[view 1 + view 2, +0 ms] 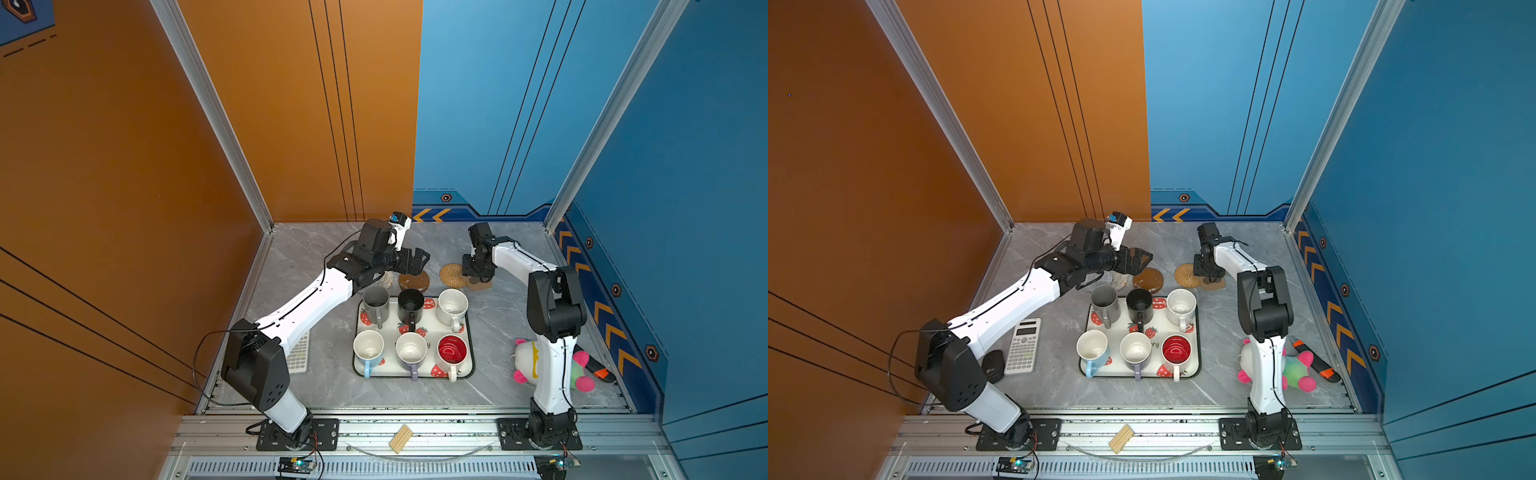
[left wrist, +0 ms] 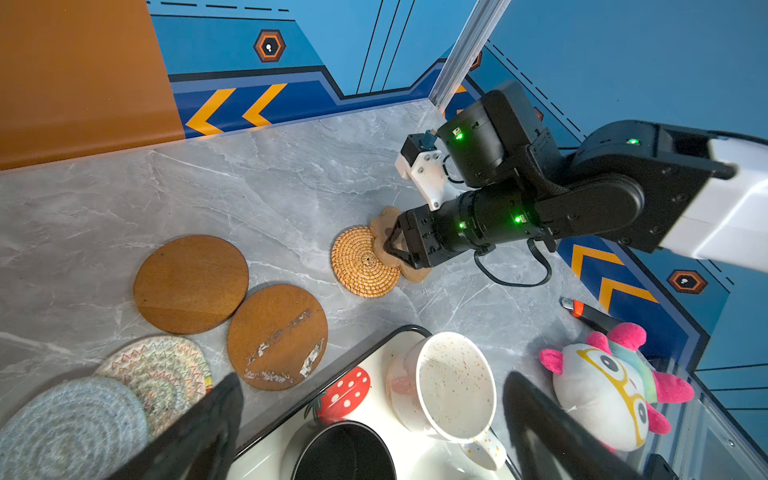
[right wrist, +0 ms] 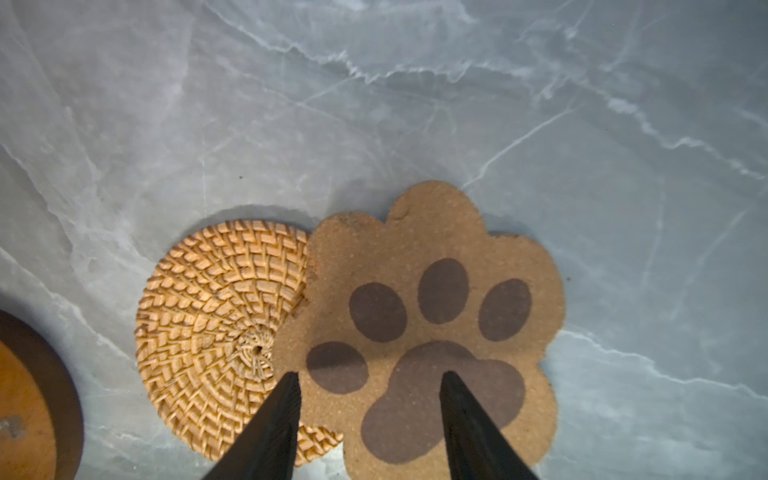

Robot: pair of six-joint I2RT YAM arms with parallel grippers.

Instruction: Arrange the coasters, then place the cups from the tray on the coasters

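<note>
Pointing down at the tabletop just beyond the far right corner of the tray (image 1: 390, 322), the right gripper (image 3: 370, 376) has its jaws partly apart and clasps nothing, both fingertips on or just above the paw-print coaster (image 3: 415, 266), whose edge overlaps the tan rattan coaster (image 3: 216, 316). Nearer the middle, the left gripper (image 1: 419, 258) hangs with jaws spread wide and empty high over the back row of cups, short of the two wooden discs (image 2: 191, 284), which touch each other beside the cream woven coaster (image 2: 162, 370) and the grey woven coaster (image 2: 70, 428) lapping over it, while all six cups (image 1: 410, 306) stand on the tray
</note>
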